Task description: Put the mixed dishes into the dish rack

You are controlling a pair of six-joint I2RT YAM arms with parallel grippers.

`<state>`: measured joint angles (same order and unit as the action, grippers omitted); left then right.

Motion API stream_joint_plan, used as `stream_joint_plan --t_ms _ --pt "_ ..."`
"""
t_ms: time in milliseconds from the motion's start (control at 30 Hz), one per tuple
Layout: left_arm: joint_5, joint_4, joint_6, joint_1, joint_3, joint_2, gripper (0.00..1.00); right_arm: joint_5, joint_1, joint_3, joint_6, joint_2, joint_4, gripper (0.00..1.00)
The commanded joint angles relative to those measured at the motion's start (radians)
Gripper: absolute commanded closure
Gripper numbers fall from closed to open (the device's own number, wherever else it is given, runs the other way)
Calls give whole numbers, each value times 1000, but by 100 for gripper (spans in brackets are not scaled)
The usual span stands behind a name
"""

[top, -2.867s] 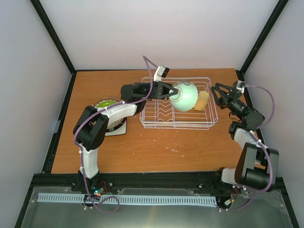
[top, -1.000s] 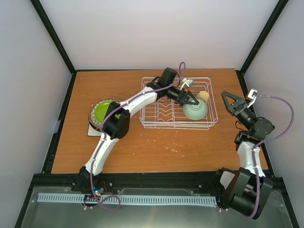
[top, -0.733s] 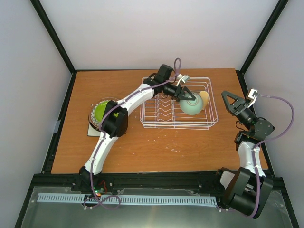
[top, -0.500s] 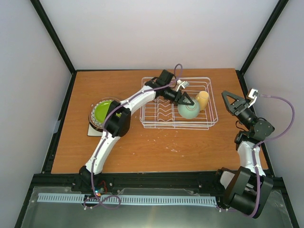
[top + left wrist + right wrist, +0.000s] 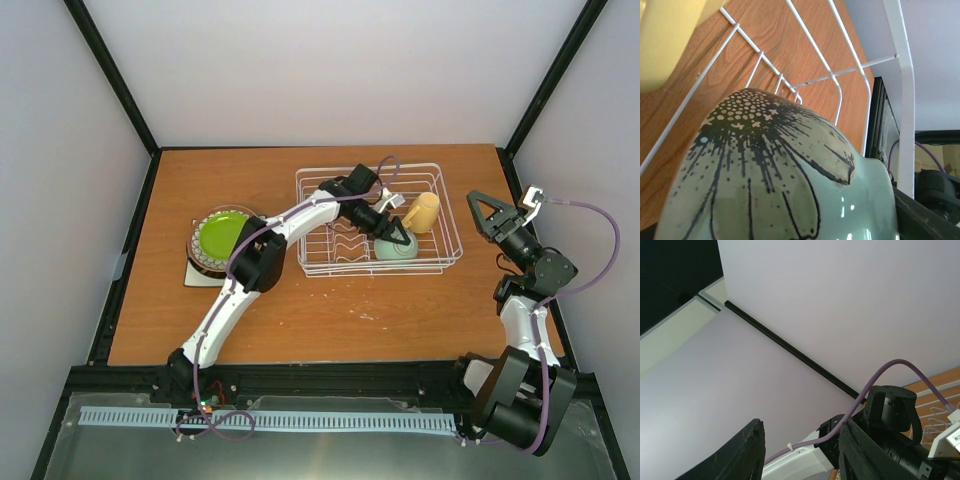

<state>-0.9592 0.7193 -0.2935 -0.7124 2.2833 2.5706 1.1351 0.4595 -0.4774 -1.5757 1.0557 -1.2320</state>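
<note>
Left arm (image 5: 262, 262): stretched long from its base at the near left, up and across the table (image 5: 330, 310), wrist reaching over the left edge of the dish rack (image 5: 318, 252) and angled down into its right half.

Left gripper (image 5: 391, 237): sits on top of the mint-green bowl (image 5: 402, 251). Fingers spread wide and clamped on the bowl. In the wrist view the bowl's dark flower-printed outside fills the space between them, with one finger (image 5: 922, 215) tight against its right edge.

Bowl: low in the near right part of the rack, tipped so its patterned outside faces the wrist camera. Rack wires and wood show behind it.

Yellow mug (image 5: 421, 211): in the rack just beyond the bowl, lying tilted.

Lime-green plate (image 5: 220, 234): top of a stack on the table left of the rack, well apart from both grippers.

Right arm (image 5: 527, 300): folded upright at the table's right edge. Right gripper (image 5: 486, 206): raised, pointing toward the rack, fingers apart, holding nothing.
</note>
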Motion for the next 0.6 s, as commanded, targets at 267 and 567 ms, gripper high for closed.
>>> stream_joint_plan --t_ms 267,567 --pt "40 75 47 -31 42 12 63 8 8 -5 -38 19 -99 58" --pt "48 73 42 -32 48 4 1 9 8 -6 -62 27 -140 58"
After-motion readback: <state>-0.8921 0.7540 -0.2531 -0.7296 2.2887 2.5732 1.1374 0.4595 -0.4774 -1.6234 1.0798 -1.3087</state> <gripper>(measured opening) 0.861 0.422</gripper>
